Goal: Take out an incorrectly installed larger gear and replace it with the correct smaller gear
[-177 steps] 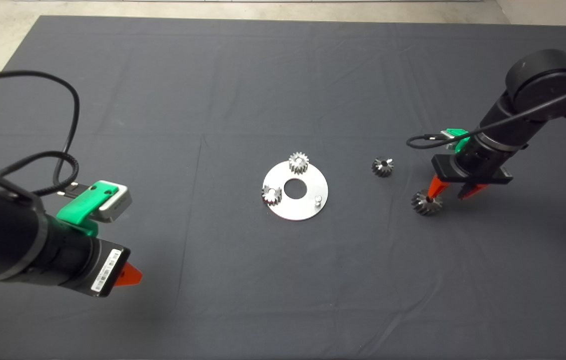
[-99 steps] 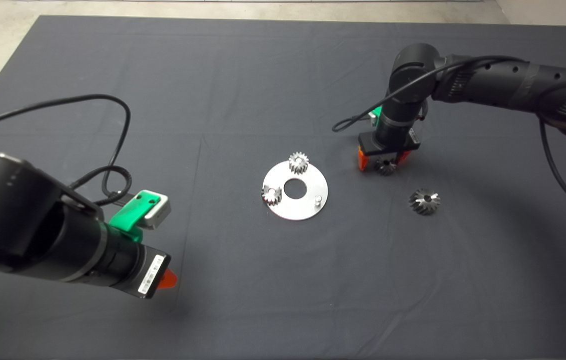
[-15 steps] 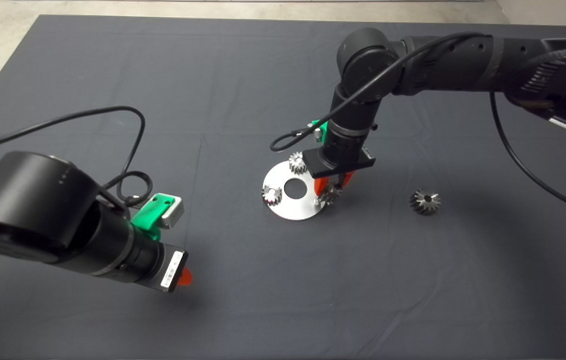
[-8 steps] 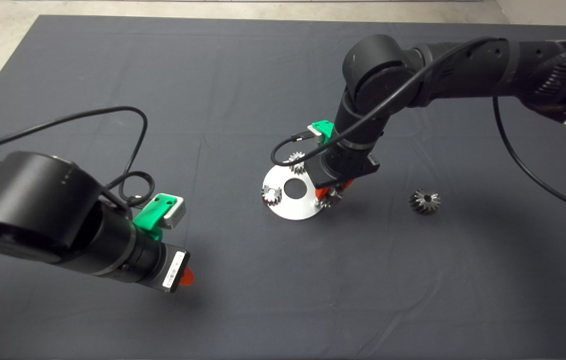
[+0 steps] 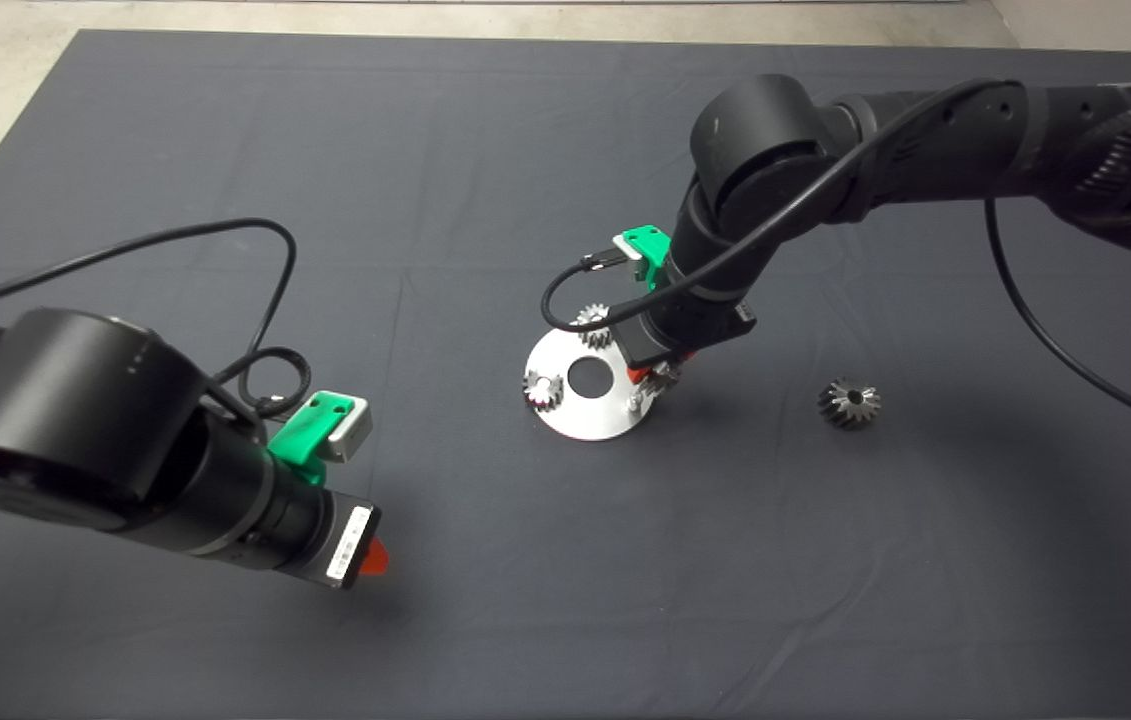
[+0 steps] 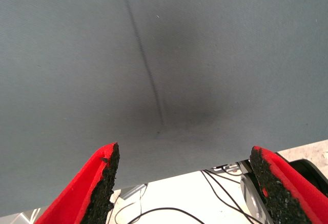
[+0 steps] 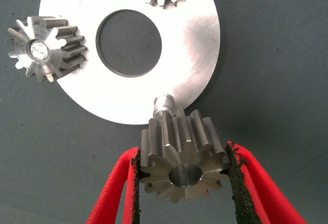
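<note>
- My left claw (image 5: 372,556) idles near me over the bare mat (image 5: 485,150), fingers spread wide, gripping nothing.
- My right claw (image 7: 182,183) is clamped on the smaller gear (image 7: 180,155), held tilted just beside the free pin (image 7: 163,102) at the rim of the round plate (image 7: 200,39).
- I judge this the fitting step: next I must level the gear and line its bore over the pin before lowering.
- The larger gear (image 5: 849,403) lies off to the right on the tabletop, well apart.
</note>
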